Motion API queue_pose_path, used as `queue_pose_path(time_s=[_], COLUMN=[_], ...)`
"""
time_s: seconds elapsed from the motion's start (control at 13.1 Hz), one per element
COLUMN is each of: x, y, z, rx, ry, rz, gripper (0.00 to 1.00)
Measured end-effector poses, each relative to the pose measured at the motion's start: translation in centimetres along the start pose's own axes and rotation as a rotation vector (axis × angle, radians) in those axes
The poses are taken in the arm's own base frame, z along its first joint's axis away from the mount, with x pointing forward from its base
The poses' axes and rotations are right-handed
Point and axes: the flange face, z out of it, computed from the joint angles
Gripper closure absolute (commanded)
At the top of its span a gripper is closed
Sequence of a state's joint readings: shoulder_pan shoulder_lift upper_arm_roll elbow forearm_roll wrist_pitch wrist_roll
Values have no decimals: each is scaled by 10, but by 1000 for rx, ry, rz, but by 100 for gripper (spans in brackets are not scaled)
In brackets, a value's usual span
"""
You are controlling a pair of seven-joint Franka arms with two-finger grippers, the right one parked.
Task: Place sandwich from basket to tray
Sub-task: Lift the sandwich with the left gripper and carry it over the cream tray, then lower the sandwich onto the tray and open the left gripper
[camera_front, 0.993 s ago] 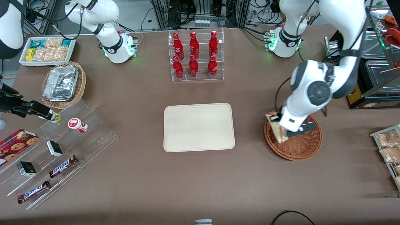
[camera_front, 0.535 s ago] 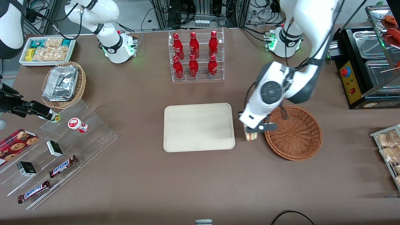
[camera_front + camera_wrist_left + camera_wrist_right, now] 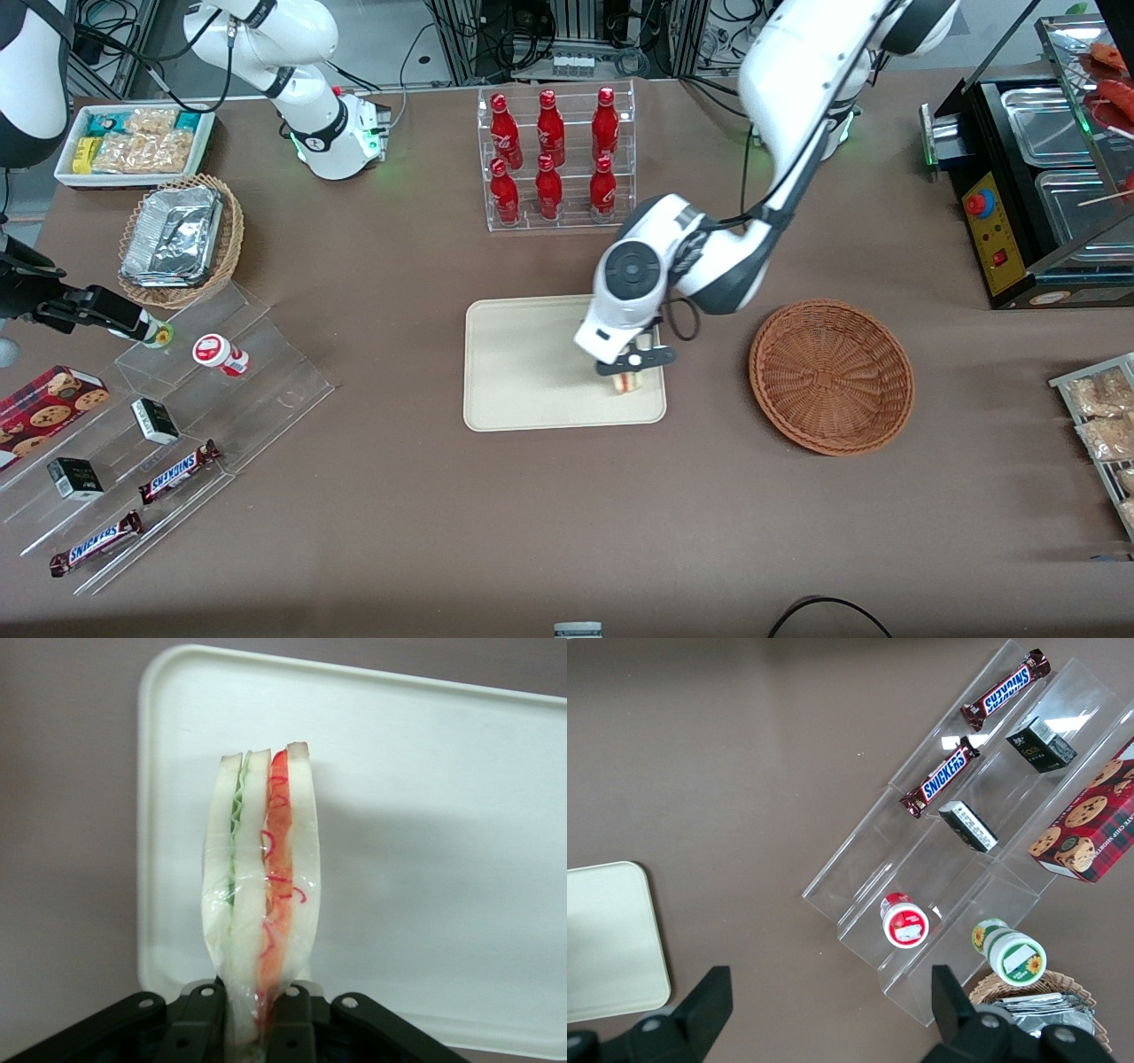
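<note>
front view: the gripper [image 3: 631,363] hung over the tray [image 3: 523,363] near its corner closest to the basket [image 3: 831,377], its jaws clamped on the sandwich [image 3: 628,381]; most of the tray lay bare. left wrist view: the sandwich [image 3: 261,895] stood upright, pinched at its base, near the tray's [image 3: 443,815] rim.

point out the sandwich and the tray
sandwich [image 3: 261,895], left wrist view, wrapped cut edge
tray [image 3: 523,363], front view, bare floor
sandwich [image 3: 631,365], front view, between the fingertips over the tray
</note>
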State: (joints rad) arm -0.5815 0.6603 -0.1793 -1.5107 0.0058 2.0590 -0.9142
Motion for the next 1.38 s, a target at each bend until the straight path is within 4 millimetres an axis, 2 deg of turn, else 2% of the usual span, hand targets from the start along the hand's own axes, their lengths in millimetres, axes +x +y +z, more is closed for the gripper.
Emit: queue_pose_path(time_s=[0.23, 0.53, 1.07, 1.38], x=[-9, -27, -25, -23], y=[34, 61, 61, 61], z=[5, 22, 26, 36], rx=[-57, -81, -48, -42], ry=[35, 57, 83, 75], rz=[-17, -5, 7, -27], gripper=[100, 100, 100, 99])
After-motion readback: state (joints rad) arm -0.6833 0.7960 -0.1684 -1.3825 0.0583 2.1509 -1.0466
